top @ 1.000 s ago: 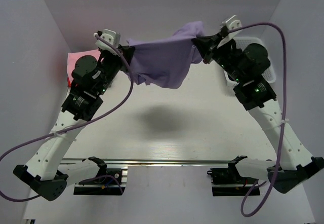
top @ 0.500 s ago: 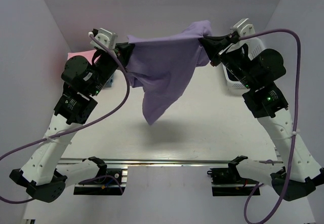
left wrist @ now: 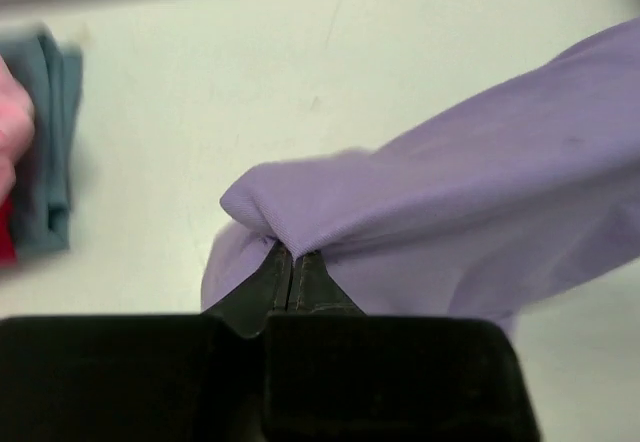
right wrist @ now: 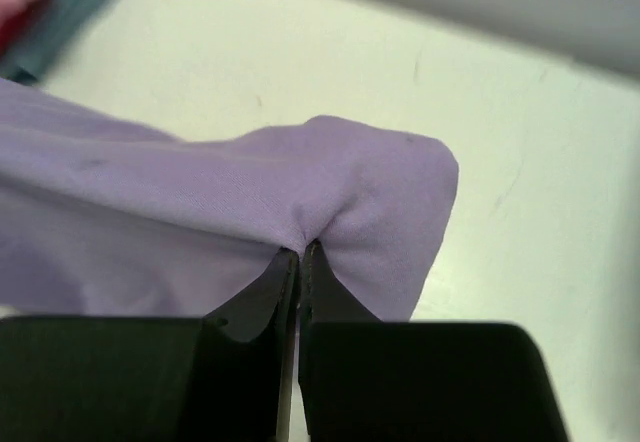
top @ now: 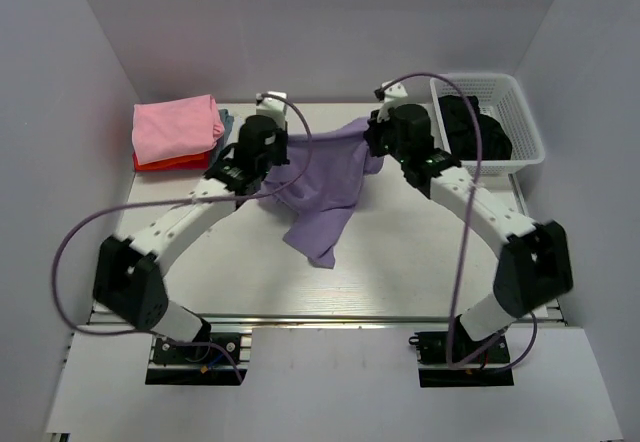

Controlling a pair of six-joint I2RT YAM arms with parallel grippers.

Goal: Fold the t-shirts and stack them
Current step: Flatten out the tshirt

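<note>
A lavender-purple t-shirt (top: pixel 325 187) hangs stretched between my two grippers over the middle of the table, its lower end lying on the tabletop (top: pixel 320 252). My left gripper (top: pixel 287 149) is shut on one pinched edge of the lavender-purple t-shirt (left wrist: pixel 440 222); the fingertips (left wrist: pixel 293 262) meet under a fold of cloth. My right gripper (top: pixel 368 142) is shut on the other edge of the shirt (right wrist: pixel 200 202), fingertips (right wrist: pixel 299 260) pressed together. At the back left lies a stack of folded t-shirts (top: pixel 177 130): pink on top, grey-blue and red beneath.
A white lattice basket (top: pixel 530 122) holding dark cloth stands at the back right. White walls close in the table on three sides. The grey-blue folded shirt (left wrist: pixel 50 142) shows at the left of the left wrist view.
Both arms have dropped from high up, near the camera, to low over the table's far half. The shirt has come down with them and its lower end now rests on the table.
</note>
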